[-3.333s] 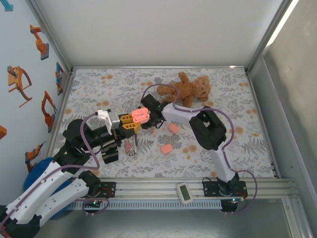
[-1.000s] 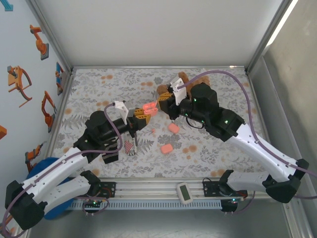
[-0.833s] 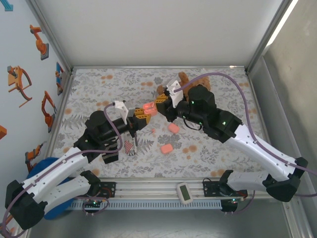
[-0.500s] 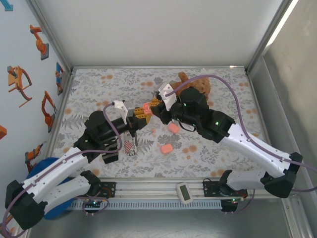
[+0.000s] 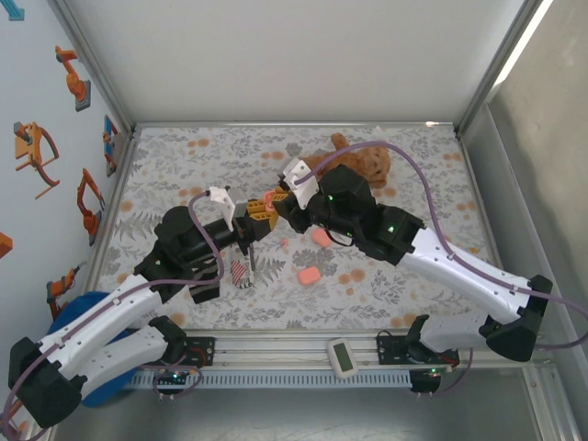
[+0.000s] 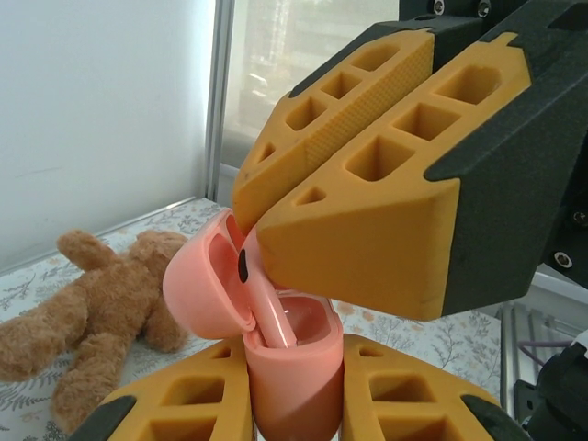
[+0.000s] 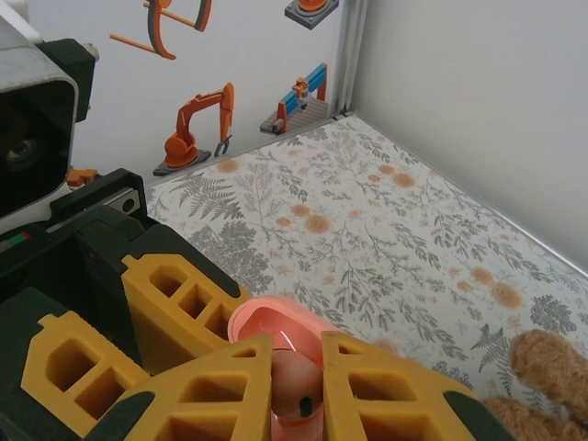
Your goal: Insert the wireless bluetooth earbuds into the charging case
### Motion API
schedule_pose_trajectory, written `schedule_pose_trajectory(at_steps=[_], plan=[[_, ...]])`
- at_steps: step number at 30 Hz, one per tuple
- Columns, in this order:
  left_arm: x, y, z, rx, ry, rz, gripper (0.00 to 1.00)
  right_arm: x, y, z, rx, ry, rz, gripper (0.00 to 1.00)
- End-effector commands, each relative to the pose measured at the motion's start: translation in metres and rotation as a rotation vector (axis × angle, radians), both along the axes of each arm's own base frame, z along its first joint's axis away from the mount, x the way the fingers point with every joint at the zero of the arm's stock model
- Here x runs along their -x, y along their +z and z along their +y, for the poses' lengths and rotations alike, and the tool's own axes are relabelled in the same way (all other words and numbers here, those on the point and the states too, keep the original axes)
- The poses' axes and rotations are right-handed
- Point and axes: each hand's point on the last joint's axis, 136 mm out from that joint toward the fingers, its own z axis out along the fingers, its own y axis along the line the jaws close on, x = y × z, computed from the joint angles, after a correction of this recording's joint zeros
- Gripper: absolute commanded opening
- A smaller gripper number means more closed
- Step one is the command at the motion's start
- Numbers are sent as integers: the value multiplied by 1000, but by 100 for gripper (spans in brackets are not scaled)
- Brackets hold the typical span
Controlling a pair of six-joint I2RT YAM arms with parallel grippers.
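Pink earbud (image 6: pixel 266 308) in right gripper (image 7: pixel 296 342) sits partway inside left gripper's (image 6: pixel 294 409) case (image 6: pixel 204 289)

The charging case (image 6: pixel 292 381) has its base cut off by the bottom edge. The earbud (image 6: pixel 266 317) stem's tip is hidden inside the case. Left of the case, the teddy bear (image 6: pixel 92 317) runs off the frame.

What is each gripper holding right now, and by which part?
Left gripper: the open charging case, clamped around its lower body. Right gripper: an earbud, pinched at its head, stem down in the case.
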Motion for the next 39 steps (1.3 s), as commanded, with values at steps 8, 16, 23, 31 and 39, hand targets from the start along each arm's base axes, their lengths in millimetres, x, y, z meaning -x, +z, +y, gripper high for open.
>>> schedule_pose_trajectory(at_steps=[8,16,23,31,39], plan=[[7,18,1,46,-18,-36,0,8,3,6,4,41,-11,17],[6,18,1,44,-18,-35,0,16,19,4,-51,64,-5,32],[6,15,2,42,-13,-35,0,17,61,-12,-161,11,-48,52],[7,17,3,48,-15,-44,0,13,73,-35,-227,-81,-31,71],[15,26,9,59,-14,-75,0,-11,56,-68,-271,-236,58,83]])
